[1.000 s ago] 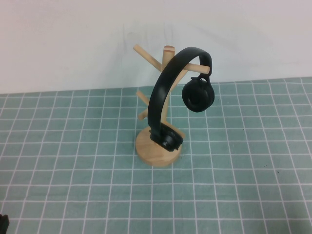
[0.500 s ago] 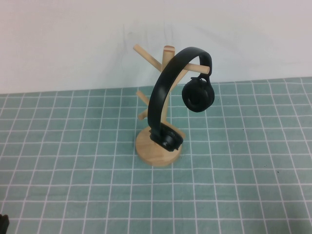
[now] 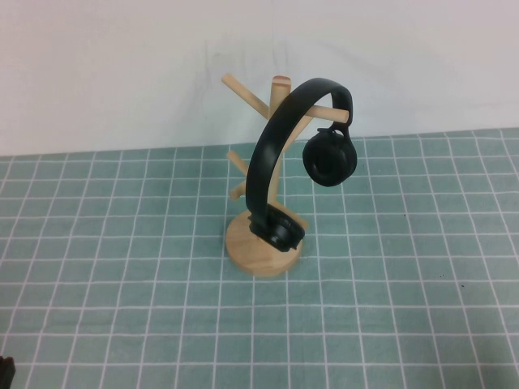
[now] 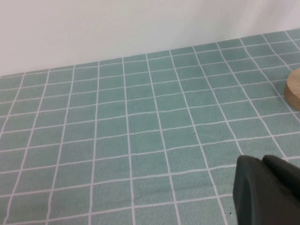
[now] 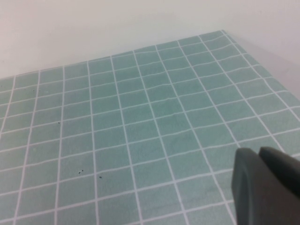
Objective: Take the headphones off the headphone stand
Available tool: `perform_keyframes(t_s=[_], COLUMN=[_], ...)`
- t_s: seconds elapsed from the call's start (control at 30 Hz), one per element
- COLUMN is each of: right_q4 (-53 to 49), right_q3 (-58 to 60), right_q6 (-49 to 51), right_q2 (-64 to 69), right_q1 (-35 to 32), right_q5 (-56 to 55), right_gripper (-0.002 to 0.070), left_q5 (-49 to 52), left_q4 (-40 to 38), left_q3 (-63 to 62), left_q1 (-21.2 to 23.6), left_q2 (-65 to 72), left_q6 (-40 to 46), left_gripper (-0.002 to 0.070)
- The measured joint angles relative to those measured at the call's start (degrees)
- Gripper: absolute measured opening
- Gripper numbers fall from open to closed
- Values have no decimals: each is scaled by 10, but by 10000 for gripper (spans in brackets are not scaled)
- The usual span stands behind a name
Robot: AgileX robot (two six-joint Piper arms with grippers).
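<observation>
The light wooden headphone stand [image 3: 243, 247] stands at the table's middle, near the back wall. The black headphones [image 3: 268, 146] hang on it, the headband hooked over an upper peg. One ear cup [image 3: 328, 158] hangs free on the right and the other [image 3: 280, 231] rests by the round base. My left gripper [image 4: 261, 160] is shut and empty, low over the mat, with the stand's base edge [image 4: 294, 93] far off to its side. My right gripper [image 5: 258, 152] is shut and empty over bare mat. The right gripper's fingers don't show in the high view.
A green mat with a white grid [image 3: 405, 284] covers the table up to a white wall [image 3: 122, 65]. A small dark part [image 3: 4, 369] shows at the high view's lower left corner. The mat's far corner [image 5: 222, 33] shows in the right wrist view.
</observation>
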Motion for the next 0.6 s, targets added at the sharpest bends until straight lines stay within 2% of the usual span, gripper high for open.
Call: perform_keyframes(t_s=[0.4, 0.6], right_q4=[0, 0], right_q3=[0, 0], right_q6=[0, 0], right_q2=[0, 0], right_q1=[0, 0], right_q5=[-13, -158], right_gripper=[-8, -8], left_q5=[0, 0], left_q4=[0, 0], left_q3=[0, 0], left_q1=[0, 0], left_q2=[0, 0], left_q6=[0, 0], left_gripper=[-6, -6])
